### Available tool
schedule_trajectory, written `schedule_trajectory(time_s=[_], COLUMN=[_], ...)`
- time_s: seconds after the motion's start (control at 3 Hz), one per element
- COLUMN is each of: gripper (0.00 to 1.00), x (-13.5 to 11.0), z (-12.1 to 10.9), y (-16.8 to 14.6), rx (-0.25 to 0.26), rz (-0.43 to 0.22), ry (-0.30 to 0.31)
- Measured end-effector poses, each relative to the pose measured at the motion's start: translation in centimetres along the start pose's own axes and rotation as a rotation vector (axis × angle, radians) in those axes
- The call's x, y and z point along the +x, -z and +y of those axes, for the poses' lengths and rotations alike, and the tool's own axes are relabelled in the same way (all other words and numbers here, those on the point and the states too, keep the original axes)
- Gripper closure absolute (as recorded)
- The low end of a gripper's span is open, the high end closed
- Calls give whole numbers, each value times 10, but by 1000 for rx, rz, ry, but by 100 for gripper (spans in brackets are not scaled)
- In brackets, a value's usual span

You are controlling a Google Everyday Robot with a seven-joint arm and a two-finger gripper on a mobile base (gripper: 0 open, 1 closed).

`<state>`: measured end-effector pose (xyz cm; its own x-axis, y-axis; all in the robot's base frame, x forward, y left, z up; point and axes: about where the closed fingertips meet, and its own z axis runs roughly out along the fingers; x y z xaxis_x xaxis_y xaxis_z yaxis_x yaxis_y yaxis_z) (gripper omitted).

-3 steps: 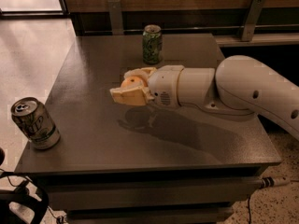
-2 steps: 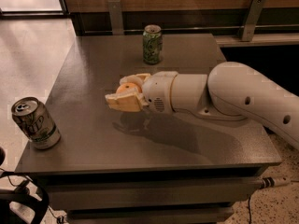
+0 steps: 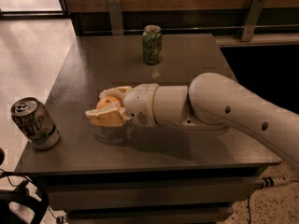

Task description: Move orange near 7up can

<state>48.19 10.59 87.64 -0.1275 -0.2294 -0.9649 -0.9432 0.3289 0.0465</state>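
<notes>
The orange (image 3: pixel 108 102) sits between the cream fingers of my gripper (image 3: pixel 106 107), which is shut on it and holds it a little above the dark table (image 3: pixel 187 59), left of centre. The 7up can (image 3: pixel 35 123), pale silvery-white with green lettering, stands upright at the table's front left corner, to the left of the gripper with a gap between them. Only the top of the orange shows between the fingers.
A darker green can (image 3: pixel 152 44) stands upright at the back middle of the table. My white arm (image 3: pixel 224 108) reaches in from the right across the table's right half. The table's front edge (image 3: pixel 140 164) is close below. Tiled floor lies to the left.
My gripper has moved left and slightly toward the front with the orange in it, closing the distance to the 7up can. Both cans have stayed put.
</notes>
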Motion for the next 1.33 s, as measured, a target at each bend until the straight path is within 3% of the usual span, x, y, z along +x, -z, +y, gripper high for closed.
schedule_trajectory(time_s=[0.33,0.67,1.33], gripper=[100,100,59], x=[14,29,21], z=[19,27,28], y=[-25,-43,-41], rx=[-74,-110,-110], rz=[-14,-3,-3], ry=[-1,3,3])
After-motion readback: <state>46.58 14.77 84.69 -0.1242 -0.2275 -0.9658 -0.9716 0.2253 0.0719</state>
